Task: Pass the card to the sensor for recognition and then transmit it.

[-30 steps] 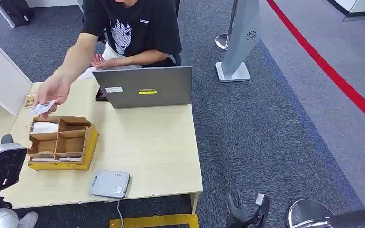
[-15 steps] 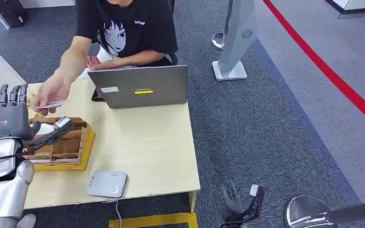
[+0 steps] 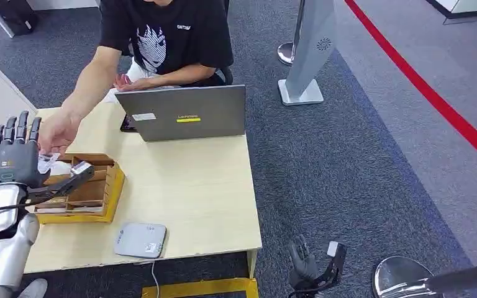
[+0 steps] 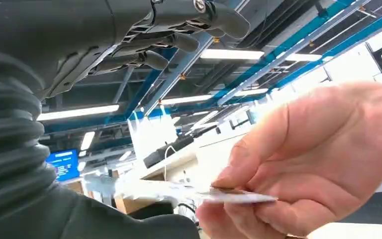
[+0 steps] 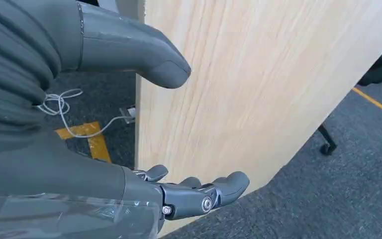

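A pale wooden table point(image 3: 186, 186) stands on grey-blue carpet point(image 3: 348, 174), with a red stripe point(image 3: 428, 93) running across the floor to the right and a silver stanchion base point(image 3: 289, 54) beyond a slanted grey panel stand point(image 3: 313, 49). At the table's far side sits a person in a black printed T-shirt point(image 3: 168, 34) behind one grey laptop point(image 3: 183, 113), its lid turned toward the robot.

The thin white card point(image 4: 229, 195) is flat and pale, pinched at one end between the fingers of the person's hand point(image 3: 56, 131), which reaches out over the table's left side. It hangs above the brown cardboard divider box point(image 3: 90, 183), right by the robot's left hand point(image 3: 17, 158), not yet touching it as far as I can see.

That left hand is raised palm-forward, fingers straight up and spread, thumb stuck out sideways over the box, holding nothing. The right hand point(image 3: 313, 267) hangs low beside the table's near right corner, fingers loosely apart and empty.

One box sits on a yellow tray point(image 3: 115, 192). One flat grey card reader point(image 3: 140, 240) lies near the front edge, its white cable point(image 3: 156, 273) dropping off the table.
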Available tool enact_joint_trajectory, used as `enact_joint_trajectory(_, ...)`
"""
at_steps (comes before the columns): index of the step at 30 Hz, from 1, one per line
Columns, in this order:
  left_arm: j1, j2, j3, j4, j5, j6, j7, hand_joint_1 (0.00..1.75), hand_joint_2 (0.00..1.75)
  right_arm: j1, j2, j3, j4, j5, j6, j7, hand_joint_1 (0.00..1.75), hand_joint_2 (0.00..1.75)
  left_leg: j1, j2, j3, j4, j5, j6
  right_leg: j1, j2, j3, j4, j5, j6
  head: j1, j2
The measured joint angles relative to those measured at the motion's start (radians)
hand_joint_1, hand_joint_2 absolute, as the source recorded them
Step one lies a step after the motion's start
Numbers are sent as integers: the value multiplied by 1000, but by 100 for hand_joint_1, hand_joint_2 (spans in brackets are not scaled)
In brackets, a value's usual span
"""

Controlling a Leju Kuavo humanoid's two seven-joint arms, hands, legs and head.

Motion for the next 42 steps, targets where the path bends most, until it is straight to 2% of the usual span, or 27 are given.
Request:
enact_joint_trajectory(10,0,6,-1,4,0,0,0,0,175,1,0,-3,0,1,0,-1,0,175,0,0,0,0,0,0,0,0,0,0,0,0,0,0)
enact_joint_trajectory(11,0,6,-1,4,0,0,0,162,175,2,0,-4,0,2,0,-1,0,175,0,0,0,0,0,0,0,0,0,0,0,0,0,0)
enact_joint_trajectory(12,0,7,-1,4,0,1,-2,175,175,3,0,-4,0,2,0,-1,0,175,0,0,0,0,0,0,0,0,0,0,0,0,0,0)
enact_joint_trajectory(20,11,8,0,2,0,6,-30,175,175,5,0,-8,0,14,0,-2,0,175,0,0,0,0,0,0,0,0,0,0,0,0,0,0)
enact_joint_trajectory(37,19,13,1,-17,0,12,-35,175,175,8,0,-46,-1,57,2,-1,0,175,0,-2,-1,0,0,0,0,-2,0,0,0,0,0,0)
enact_joint_trajectory(42,27,24,1,-41,0,25,-18,175,175,11,0,-56,-2,70,2,0,0,175,0,-2,-1,0,0,0,0,-2,0,0,0,0,0,0)
